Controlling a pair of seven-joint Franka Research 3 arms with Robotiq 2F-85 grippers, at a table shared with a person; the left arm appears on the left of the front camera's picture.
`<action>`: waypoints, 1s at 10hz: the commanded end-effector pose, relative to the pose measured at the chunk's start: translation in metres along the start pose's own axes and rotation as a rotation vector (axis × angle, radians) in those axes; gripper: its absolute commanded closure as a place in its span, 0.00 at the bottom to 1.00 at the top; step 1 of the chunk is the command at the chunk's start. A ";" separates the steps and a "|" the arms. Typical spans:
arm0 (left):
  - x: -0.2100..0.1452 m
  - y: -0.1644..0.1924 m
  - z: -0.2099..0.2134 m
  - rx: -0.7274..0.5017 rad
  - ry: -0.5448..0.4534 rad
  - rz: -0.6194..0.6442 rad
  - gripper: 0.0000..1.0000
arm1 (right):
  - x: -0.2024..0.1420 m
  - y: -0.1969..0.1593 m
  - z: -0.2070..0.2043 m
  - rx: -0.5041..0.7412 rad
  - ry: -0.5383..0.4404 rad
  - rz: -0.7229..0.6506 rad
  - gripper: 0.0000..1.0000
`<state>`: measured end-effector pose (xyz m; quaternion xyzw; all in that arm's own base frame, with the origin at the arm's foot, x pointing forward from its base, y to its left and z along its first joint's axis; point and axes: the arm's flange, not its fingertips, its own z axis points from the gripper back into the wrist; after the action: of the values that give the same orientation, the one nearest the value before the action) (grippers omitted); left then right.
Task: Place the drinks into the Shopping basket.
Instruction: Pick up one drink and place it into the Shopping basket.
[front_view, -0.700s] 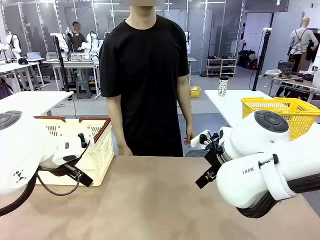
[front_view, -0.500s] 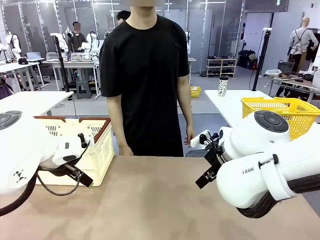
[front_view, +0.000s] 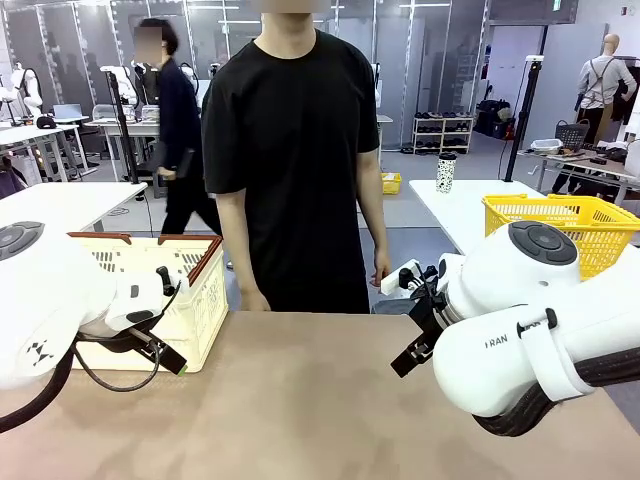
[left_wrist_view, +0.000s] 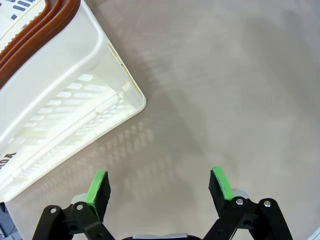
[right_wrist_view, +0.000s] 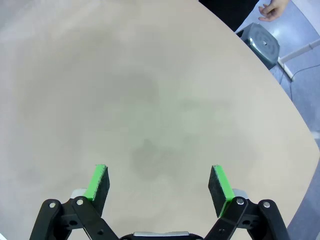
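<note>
The Shopping basket (front_view: 200, 292), cream-white lattice with a reddish-brown rim, stands on the brown table at the left. The left wrist view shows its wall and a lower corner (left_wrist_view: 65, 107) at the upper left. My left gripper (left_wrist_view: 159, 182) hangs open over bare tabletop just beside that corner, with nothing between its green pads. My right gripper (right_wrist_view: 159, 179) is open too, over bare table on the right side. The drinks are out of view.
A person in a black shirt (front_view: 295, 150) stands at the table's far edge, one hand (right_wrist_view: 272, 10) hanging past the rim. A yellow basket (front_view: 560, 225) sits on another table at the right. The table's curved edge (right_wrist_view: 280, 95) runs close to my right gripper.
A passer-by has walked into the background at the left. Both arms and the basket have not moved.
</note>
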<state>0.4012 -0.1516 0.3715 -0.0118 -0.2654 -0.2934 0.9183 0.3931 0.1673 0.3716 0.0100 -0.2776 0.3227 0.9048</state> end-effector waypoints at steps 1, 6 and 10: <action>0.000 0.001 0.000 0.000 0.000 0.001 0.00 | 0.000 0.000 0.000 0.001 0.000 -0.003 0.00; 0.000 0.001 0.000 0.000 0.000 0.001 0.00 | 0.000 0.000 0.000 0.001 0.000 -0.003 0.00; 0.004 -0.005 0.007 -0.031 -0.017 0.007 0.00 | 0.008 0.009 0.012 0.012 -0.032 -0.021 0.00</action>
<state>0.4003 -0.1539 0.3724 -0.0143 -0.2663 -0.2933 0.9181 0.3922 0.1694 0.3747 0.0112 -0.2811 0.3232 0.9036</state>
